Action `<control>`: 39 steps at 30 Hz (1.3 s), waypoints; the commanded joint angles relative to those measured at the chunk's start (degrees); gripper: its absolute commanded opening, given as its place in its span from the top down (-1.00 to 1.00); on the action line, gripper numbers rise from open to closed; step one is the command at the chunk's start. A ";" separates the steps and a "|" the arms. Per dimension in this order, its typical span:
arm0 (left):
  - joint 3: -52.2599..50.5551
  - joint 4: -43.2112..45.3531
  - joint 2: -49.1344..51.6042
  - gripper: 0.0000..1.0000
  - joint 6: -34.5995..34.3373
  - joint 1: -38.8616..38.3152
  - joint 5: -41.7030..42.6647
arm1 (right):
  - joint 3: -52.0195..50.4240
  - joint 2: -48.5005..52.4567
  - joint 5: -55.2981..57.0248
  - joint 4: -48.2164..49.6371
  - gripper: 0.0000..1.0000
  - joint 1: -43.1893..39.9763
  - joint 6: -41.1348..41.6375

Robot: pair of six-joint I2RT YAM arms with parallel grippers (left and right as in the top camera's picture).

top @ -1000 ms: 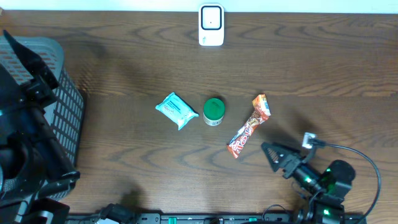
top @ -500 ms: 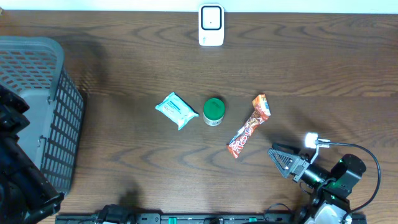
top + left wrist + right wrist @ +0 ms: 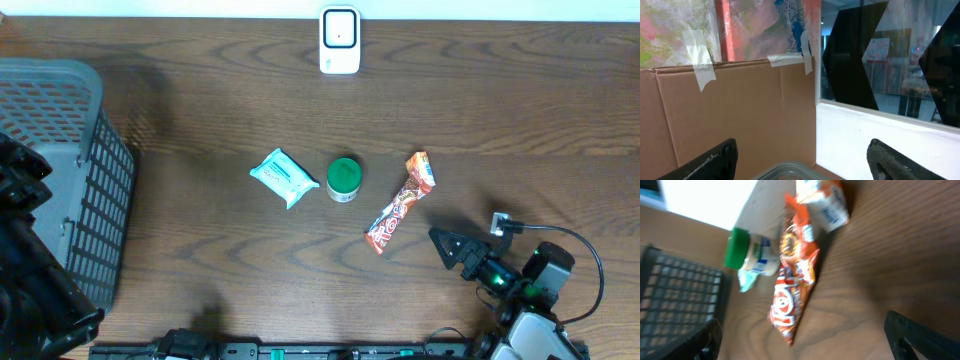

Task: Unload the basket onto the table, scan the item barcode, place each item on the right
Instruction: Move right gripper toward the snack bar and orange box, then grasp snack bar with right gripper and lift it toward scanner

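An orange snack wrapper (image 3: pixel 400 203) lies slantwise right of centre on the table, beside a green-lidded jar (image 3: pixel 344 179) and a teal packet (image 3: pixel 284 177). A white scanner (image 3: pixel 340 40) stands at the far edge. My right gripper (image 3: pixel 447 250) hovers low just right of the wrapper's near end, jaws open and empty. In the right wrist view the wrapper (image 3: pixel 792 280) lies ahead of the open right gripper (image 3: pixel 805 340), with the jar (image 3: pixel 750 252) behind it. My left gripper (image 3: pixel 802 160) is open and empty, aimed at a cardboard wall.
A grey mesh basket (image 3: pixel 70 120) stands at the far left, with my left arm (image 3: pixel 30 270) over its near side. In the left wrist view the basket's rim (image 3: pixel 790 170) shows low between the fingers. In the right wrist view the basket (image 3: pixel 670 300) fills the left.
My left arm has drawn back toward the near left, uncovering most of the basket. The right gripper has shifted slightly near the wrapper's end. The items have not moved.
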 commanded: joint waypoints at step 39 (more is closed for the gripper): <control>-0.22 -1.07 -0.22 -0.66 -2.25 0.26 0.09 | 12.48 34.71 21.44 17.81 -0.99 19.78 6.36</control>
